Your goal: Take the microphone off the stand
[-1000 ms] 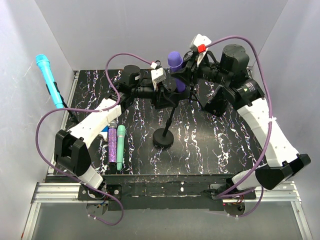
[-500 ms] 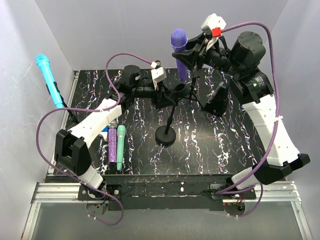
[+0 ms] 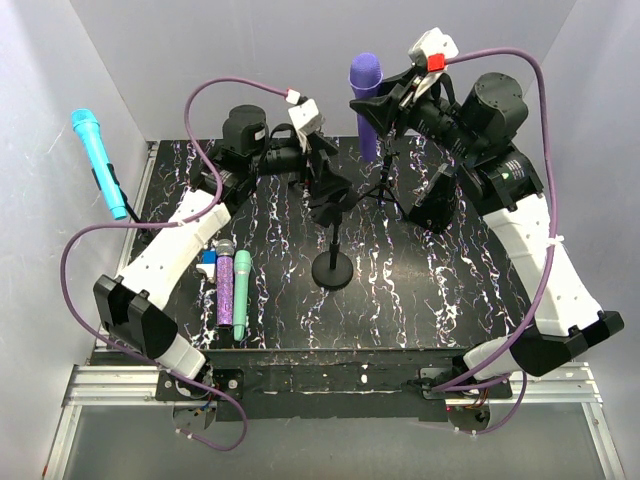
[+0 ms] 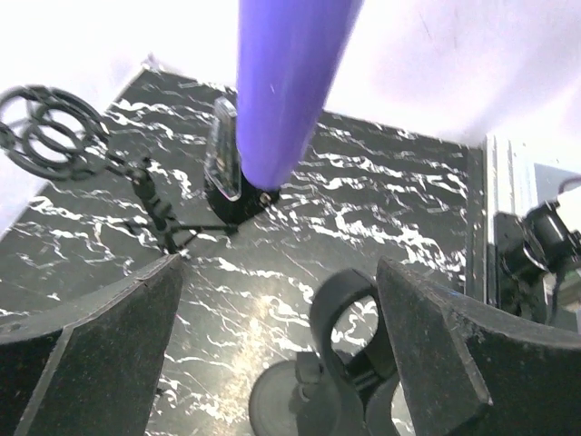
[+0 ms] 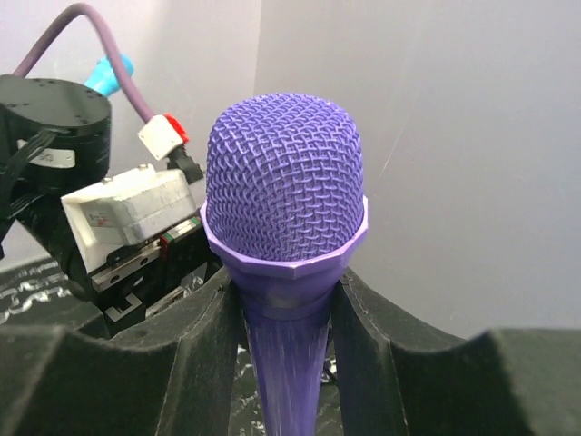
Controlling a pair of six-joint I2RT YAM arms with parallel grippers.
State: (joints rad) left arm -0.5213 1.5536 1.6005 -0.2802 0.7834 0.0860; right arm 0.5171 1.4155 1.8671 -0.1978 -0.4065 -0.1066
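From above, the right jaws are clamped on the handle of the purple microphone and hold it upright, high over the back of the desk. The stand is below those jaws and a little towards the left arm, its clip bare. The left jaws are apart, right beside the top of the stand, holding nothing. I'd say the microphone is already out of the clip and the job is nearly done. The next move calls for closing the left jaws on it and letting go with the right without knocking the stand over.

From the left wrist, the jaws are wide apart. The stand's empty clip ring sits low between them, touching neither. The microphone's body hangs beyond and above them.

From the right wrist, the jaws press on both sides of the handle just under the mesh head. I can read no brand or writing on the microphone. A small red tag shows on the far arm, past the jaws, but it carries no lettering I can make out.
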